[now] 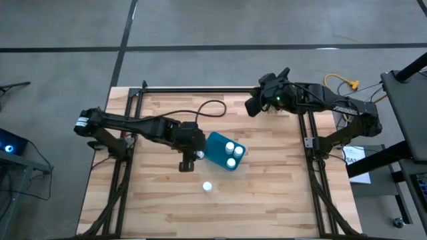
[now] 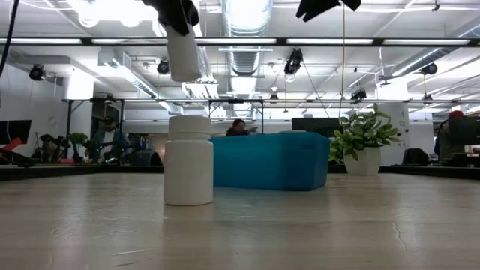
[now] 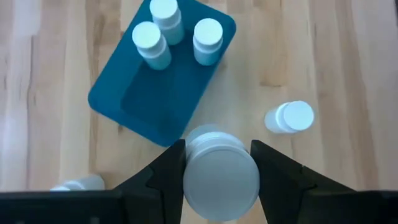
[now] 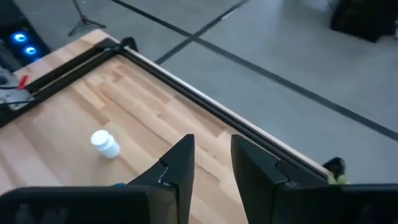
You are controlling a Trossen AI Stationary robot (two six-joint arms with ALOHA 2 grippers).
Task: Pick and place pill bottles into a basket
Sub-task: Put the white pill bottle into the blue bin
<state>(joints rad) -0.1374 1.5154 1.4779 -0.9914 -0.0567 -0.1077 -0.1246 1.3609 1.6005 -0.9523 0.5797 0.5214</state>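
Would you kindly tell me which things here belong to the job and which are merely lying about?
Job:
- small white cylindrical pill bottles: one in the left gripper, three in the basket, two standing on the table
- teal-blue rectangular basket

Lying about:
- green potted plant
- black cable

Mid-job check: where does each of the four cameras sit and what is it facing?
High: overhead, straight down on both arms and the basket.
Low: table height, facing a standing bottle; held bottle above.
Left wrist: down past the left gripper, jaws on the held bottle.
Right wrist: past the right gripper toward the table edge.
High, low and left wrist share the basket.
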